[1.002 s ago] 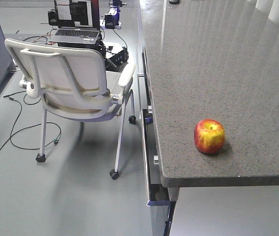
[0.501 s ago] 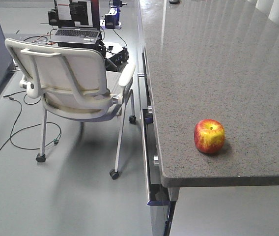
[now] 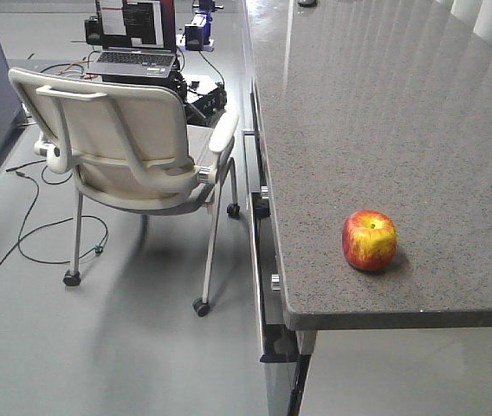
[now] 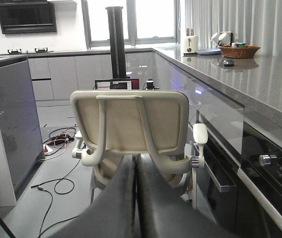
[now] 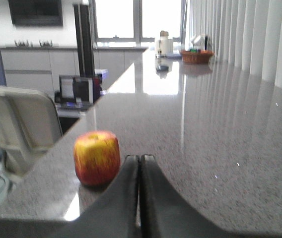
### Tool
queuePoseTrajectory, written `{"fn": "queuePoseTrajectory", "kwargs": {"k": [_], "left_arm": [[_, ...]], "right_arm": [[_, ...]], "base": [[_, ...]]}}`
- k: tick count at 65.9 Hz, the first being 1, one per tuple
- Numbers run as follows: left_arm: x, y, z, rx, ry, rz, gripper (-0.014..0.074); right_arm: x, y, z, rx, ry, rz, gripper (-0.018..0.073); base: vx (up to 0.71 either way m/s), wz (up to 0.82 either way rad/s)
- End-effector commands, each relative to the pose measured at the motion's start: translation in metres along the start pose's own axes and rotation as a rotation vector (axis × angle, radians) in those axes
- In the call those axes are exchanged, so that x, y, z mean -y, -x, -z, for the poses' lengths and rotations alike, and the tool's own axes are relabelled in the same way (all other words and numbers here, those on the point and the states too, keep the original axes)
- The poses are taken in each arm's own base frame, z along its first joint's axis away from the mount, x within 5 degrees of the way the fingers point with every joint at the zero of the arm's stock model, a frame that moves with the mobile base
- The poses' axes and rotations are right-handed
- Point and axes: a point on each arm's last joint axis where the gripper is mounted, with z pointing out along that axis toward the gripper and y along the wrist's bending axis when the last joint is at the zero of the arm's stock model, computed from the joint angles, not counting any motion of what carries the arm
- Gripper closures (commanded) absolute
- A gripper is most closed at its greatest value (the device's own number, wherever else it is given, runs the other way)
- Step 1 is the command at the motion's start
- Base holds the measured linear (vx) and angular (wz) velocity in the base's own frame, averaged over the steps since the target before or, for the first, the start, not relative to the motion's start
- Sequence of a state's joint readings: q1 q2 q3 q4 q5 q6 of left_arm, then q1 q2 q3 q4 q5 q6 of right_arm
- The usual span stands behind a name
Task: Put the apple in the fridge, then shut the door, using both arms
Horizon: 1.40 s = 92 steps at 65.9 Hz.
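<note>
My right gripper (image 5: 140,163) is clenched, fingers pressed flat together with nothing between them, pointing along the grey counter (image 5: 215,129). The apple (image 5: 97,157) sits upright on that counter, just left of my fingertips and a bit ahead of them, stem dimple up. It is close to the counter's near corner and left edge. My left gripper (image 4: 135,166) is clenched too and empty, aimed at the back of a white chair (image 4: 131,116) standing beside the counter.

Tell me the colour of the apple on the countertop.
Red with yellow patches; the apple shows best in the exterior front-facing view.
</note>
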<state>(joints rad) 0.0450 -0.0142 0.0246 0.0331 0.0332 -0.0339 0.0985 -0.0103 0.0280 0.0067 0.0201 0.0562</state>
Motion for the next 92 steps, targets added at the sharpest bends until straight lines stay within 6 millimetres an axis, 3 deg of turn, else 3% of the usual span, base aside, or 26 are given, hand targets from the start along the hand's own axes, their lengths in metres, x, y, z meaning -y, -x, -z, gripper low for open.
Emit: {"fn": "queuePoseTrajectory", "kwargs": {"k": [1,19,31,45,60,68,86,92], "left_arm": [[0.000,-0.002,-0.001,0.046,0.001,0.009,0.0603],[0.000,-0.002,-0.001,0.046,0.001,0.009,0.0603],[0.000,-0.002,-0.001,0.046,0.001,0.009,0.0603],[0.000,-0.002,-0.001,0.046,0.001,0.009,0.0603],[0.000,-0.002,-0.001,0.046,0.001,0.009,0.0603],[0.000,-0.002,-0.001,0.046,0.001,0.009,0.0603],[0.000,-0.002,-0.001,0.046,0.001,0.009,0.0603],[0.000,-0.002,-0.001,0.046,0.001,0.009,0.0603]], "right_arm": [[-0.001,0.029,0.005,0.169,0.008,-0.043,0.0566],[-0.007,0.115,0.000,0.204,0.010,-0.001,0.0566],[-0.010,0.148,-0.016,0.058,0.006,0.009,0.0566],[-0.010,0.152,-0.044,-0.191,0.000,0.044,0.0565],[-0.010,0.140,-0.081,-0.468,-0.002,0.063,0.0530],[-0.010,0.136,-0.098,-0.574,0.001,0.068,0.0402],[-0.017,0.133,-0.133,-0.681,0.079,0.038,-0.0105],[-0.021,0.132,-0.147,-0.707,0.124,0.049,-0.0168]], "base": [[0.00,0.00],[0.00,0.00],[0.00,0.00],[0.00,0.00],[0.00,0.00],[0.00,0.00],[0.00,0.00],[0.00,0.00]]}}
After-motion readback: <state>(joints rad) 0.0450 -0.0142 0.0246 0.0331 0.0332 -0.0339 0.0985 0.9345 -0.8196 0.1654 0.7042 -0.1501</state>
